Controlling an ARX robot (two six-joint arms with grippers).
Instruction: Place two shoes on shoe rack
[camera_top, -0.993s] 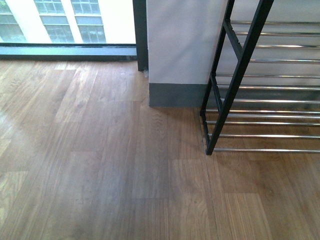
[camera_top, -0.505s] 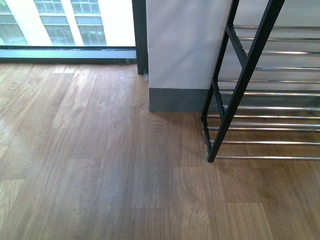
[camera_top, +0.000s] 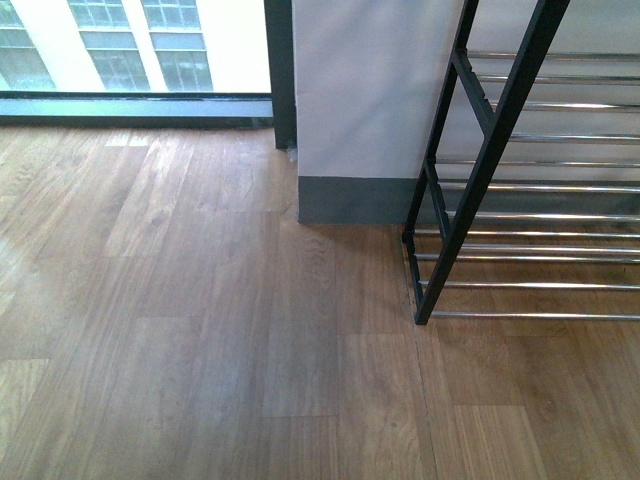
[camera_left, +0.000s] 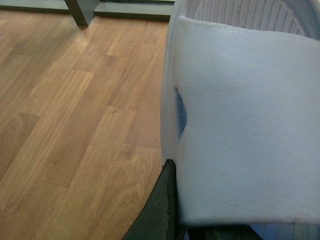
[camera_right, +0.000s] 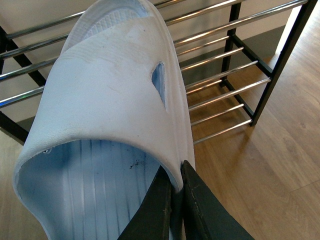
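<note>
The shoe rack (camera_top: 494, 140) is cut off by the front view's top and right edges, and the left gripper (camera_left: 172, 167) is largely hidden by a pale slide (camera_left: 240, 125).

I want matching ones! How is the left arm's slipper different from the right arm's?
The right slide shows its ribbed blue inside; the left slide shows its smooth strap. The right slide has grey scuffs; the left slide looks clean. The shoe rack is behind the right slide, wooden floor behind the left slide. Both are pale blue-white with a small slit, pinched by the right end effector and left end effector.
</note>
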